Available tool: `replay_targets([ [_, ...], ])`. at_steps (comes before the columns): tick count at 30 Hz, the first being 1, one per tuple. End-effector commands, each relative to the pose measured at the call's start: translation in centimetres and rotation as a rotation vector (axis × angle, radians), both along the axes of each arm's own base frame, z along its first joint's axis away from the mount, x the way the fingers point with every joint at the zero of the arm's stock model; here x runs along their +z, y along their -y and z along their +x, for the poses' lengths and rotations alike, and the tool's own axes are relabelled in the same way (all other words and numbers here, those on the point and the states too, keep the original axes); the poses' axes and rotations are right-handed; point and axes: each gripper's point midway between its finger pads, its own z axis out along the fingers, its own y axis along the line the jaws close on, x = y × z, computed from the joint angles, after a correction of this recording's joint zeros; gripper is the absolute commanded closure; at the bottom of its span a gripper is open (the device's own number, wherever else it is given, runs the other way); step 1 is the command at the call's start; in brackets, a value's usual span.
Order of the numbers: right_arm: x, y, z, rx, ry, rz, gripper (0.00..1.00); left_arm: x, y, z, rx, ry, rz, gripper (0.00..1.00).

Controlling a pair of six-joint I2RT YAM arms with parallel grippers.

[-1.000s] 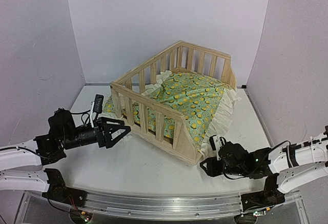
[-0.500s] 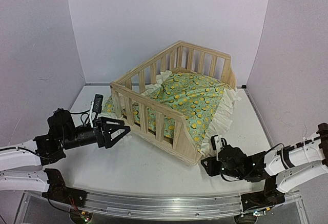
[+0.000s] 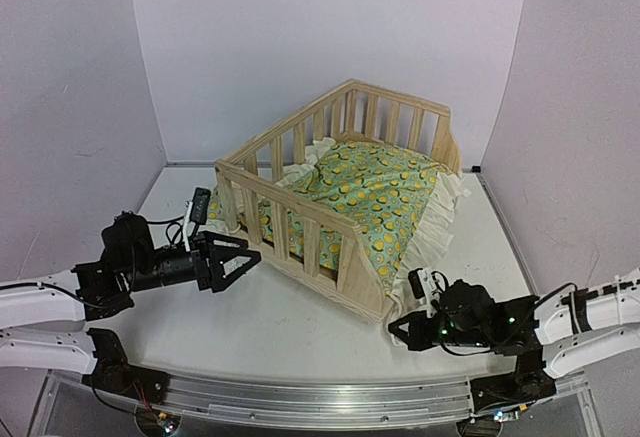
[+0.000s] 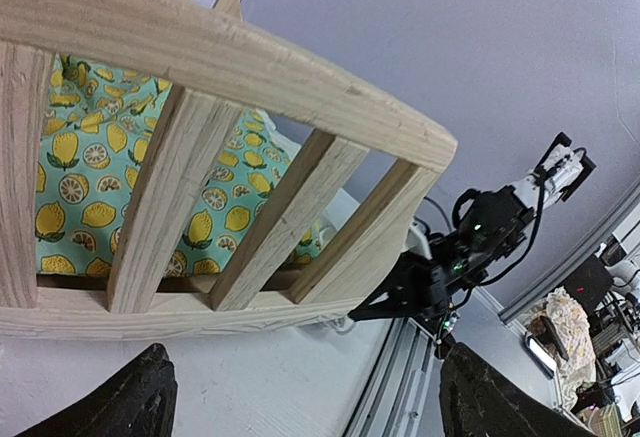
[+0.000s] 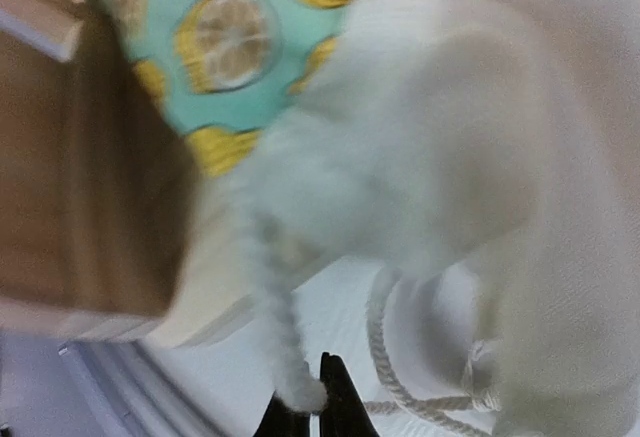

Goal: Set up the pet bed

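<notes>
Black right tool (image 3: 394, 331) now together by the cream ruffle (image 3: 428, 245), left tool (image 3: 244, 266) wide apart, nearer the pet bed (image 3: 290, 207)

A flat white tabletop (image 3: 290, 332) forms the floor of the scene. Behind it rises a plain pale lilac back wall (image 3: 330, 37). A matching left side wall (image 3: 60, 107) and right side wall (image 3: 585, 97) meet it at the corners, closing the table in on three sides. A silver metal rail (image 3: 320, 402) runs along the table's near edge. In the left wrist view, past the end of that rail, some blurred room clutter (image 4: 575, 317) shows, too small to identify.
</notes>
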Motion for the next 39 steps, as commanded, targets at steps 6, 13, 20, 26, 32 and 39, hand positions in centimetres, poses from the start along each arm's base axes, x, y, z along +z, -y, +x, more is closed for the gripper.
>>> replay_targets([
  [6,7.8,-3.5,-5.1,0.22,-0.314,0.213,1.0,1.7,2.1,1.1,-0.019,0.082,-0.031,0.1],
  [13,15.8,-1.5,4.2,0.053,-0.078,0.319,1.0,1.6,3.0,1.5,0.015,0.06,-0.096,0.16],
  [20,22.6,-2.4,11.4,-0.108,0.183,0.412,1.0,0.6,4.6,2.4,0.075,0.032,-0.066,0.19],
  [26,26.6,-7.8,11.0,0.089,0.191,0.685,1.0,0.6,6.4,2.5,0.05,0.031,-0.063,0.41],
  [32,25.3,-11.5,9.2,0.212,0.047,0.74,1.0,0.3,8.1,2.3,0.027,0.083,-0.046,0.5],
  [39,22.2,-13.4,7.4,0.292,-0.057,0.68,1.0,-0.2,9.9,2.6,0.028,0.142,-0.03,0.48],
])
